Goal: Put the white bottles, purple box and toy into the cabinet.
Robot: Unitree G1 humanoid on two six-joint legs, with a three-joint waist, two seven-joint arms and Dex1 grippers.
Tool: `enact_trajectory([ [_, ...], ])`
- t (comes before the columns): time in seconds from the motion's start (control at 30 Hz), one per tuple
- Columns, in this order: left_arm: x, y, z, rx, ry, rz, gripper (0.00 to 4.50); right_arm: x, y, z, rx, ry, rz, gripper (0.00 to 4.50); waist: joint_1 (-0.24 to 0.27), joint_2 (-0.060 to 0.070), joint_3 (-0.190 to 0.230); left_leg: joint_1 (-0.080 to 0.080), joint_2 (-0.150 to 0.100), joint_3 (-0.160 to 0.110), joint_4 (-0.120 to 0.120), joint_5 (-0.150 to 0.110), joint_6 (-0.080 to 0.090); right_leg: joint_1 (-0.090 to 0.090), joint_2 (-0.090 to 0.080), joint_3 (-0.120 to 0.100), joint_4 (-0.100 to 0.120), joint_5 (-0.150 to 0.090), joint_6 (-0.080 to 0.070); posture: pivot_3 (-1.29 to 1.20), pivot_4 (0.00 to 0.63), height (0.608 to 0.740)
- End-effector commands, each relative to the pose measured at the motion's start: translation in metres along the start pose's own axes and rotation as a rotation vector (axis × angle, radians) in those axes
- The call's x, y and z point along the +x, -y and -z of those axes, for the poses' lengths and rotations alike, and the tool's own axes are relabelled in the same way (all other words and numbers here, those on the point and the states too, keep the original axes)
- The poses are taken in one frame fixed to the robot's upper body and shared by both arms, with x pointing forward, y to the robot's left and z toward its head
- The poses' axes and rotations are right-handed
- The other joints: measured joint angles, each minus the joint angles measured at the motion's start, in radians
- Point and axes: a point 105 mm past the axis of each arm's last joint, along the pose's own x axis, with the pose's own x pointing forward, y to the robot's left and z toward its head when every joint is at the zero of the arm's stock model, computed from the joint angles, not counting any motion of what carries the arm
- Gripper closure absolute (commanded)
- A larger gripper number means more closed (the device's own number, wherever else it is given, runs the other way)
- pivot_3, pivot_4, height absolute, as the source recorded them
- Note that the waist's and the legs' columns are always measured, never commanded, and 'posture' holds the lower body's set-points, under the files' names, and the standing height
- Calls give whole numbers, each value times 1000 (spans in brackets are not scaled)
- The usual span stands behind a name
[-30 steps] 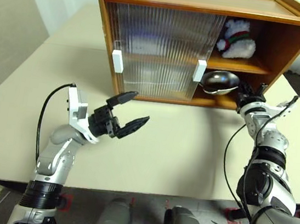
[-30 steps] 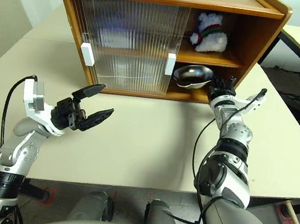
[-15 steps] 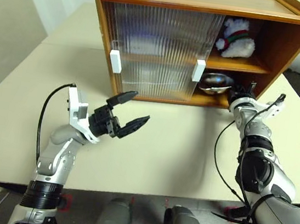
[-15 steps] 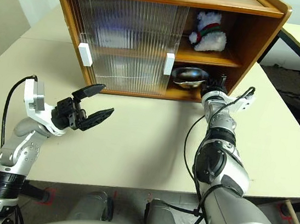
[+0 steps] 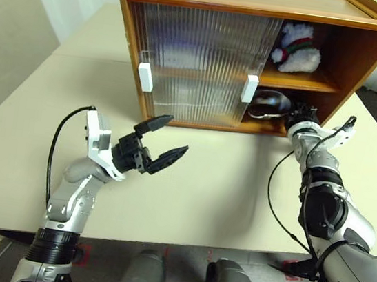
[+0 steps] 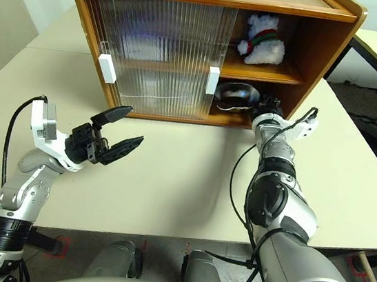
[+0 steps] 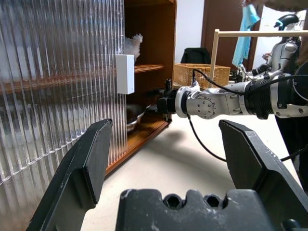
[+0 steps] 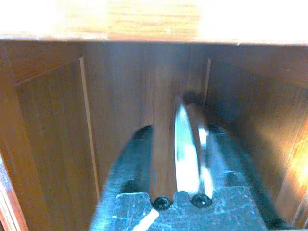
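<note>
The cabinet (image 5: 261,11) stands on the table with its right side open. The toy (image 5: 297,51), a white plush with a red-and-green scarf, lies on the upper shelf there. My right gripper (image 5: 295,113) reaches level into the lower shelf. Its fingers stand apart on either side of a shiny metal bowl's rim (image 8: 185,144), so it is open. The bowl (image 5: 266,102) sits on that lower shelf. My left gripper (image 5: 179,133) hovers open and empty over the table, in front of the closed doors. The white bottles and the purple box are out of view.
Two ribbed translucent sliding doors (image 5: 199,59) with white handles (image 5: 251,88) cover the cabinet's left and middle. The pale table (image 5: 225,180) spreads in front. In the left wrist view, a wicker basket (image 7: 202,74) and a wooden rack stand in the room beyond.
My right gripper has pushed the metal bowl from the cabinet's front edge deeper onto the lower shelf, and its fingers have parted. The left arm has kept still.
</note>
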Motion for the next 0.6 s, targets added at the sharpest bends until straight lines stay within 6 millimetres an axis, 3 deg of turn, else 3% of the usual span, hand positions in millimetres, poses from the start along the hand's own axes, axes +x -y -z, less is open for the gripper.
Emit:
enact_trajectory([
  [0.03, 1, 3, 4, 1, -14, 12, 0, -5, 9, -6, -65, -4, 12, 657, 0, 0, 0, 0, 0, 0, 0, 0, 0, 0, 0, 0, 0, 0, 0, 214, 0, 740],
  [0.1, 2, 3, 4, 0, -13, 14, 0, -8, 14, -9, -104, -10, 17, 19, 1, 0, 0, 0, 0, 0, 0, 0, 0, 0, 0, 0, 0, 0, 0, 214, 0, 740],
  [0.23, 1, 3, 4, -1, -13, 8, 0, -20, 29, -22, -200, -8, 36, 19, 4, 0, 0, 0, 0, 0, 0, 0, 0, 0, -1, 0, 0, 0, 0, 220, 0, 740],
  [0.43, -1, 4, 5, -4, -14, 5, 0, -56, 47, -14, -315, -180, -9, 19, 7, -2, -3, 0, 0, 0, 0, 0, 0, 1, -1, 0, 0, 0, 0, 220, 0, 740],
  [0.6, -1, 4, 5, -2, -14, 7, 0, -85, 40, -5, -449, -301, -139, 19, 6, 1, -5, 0, 0, 0, 0, 0, 0, 1, -1, 0, 0, 0, 0, 216, 0, 740],
])
